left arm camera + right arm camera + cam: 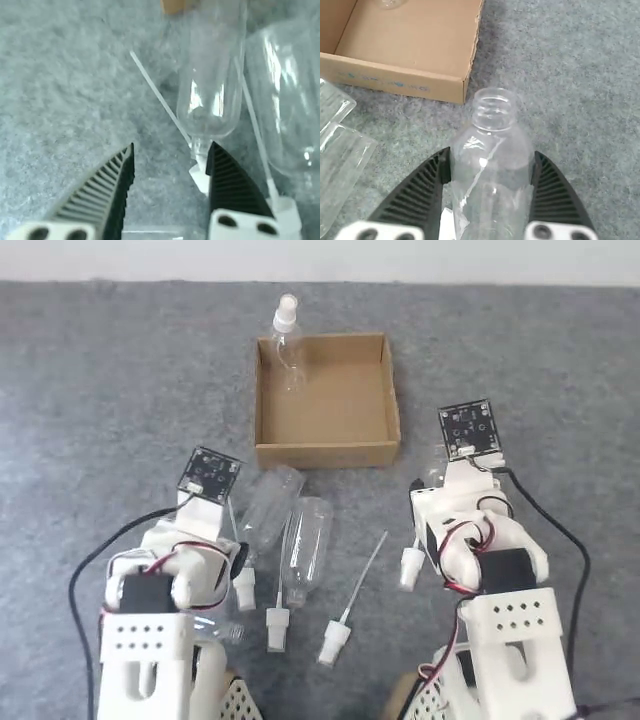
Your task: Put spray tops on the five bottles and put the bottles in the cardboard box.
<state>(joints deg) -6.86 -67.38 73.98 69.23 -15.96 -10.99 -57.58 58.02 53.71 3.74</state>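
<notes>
The open bottle [492,165] runs off the picture's edge, and the cardboard box [410,50] is cropped too.

Looked down on a grey counter [90,390] bearing an open cardboard box [328,453] toward the far middle, with a capped bottle [287,335] at its far left corner, white top poking past the far wall. Found a first bare bottle [272,502] and a second bare bottle [307,540] lying side by side just in front of the box, necks toward the near edge. Noted four loose tops between the left arm [150,605] and the right arm [495,575]: a left spray top [245,590] just beside the left arm, a middle spray top [277,625], a long-tubed spray top [335,640], and a right spray top [412,567] against the right arm.
</notes>
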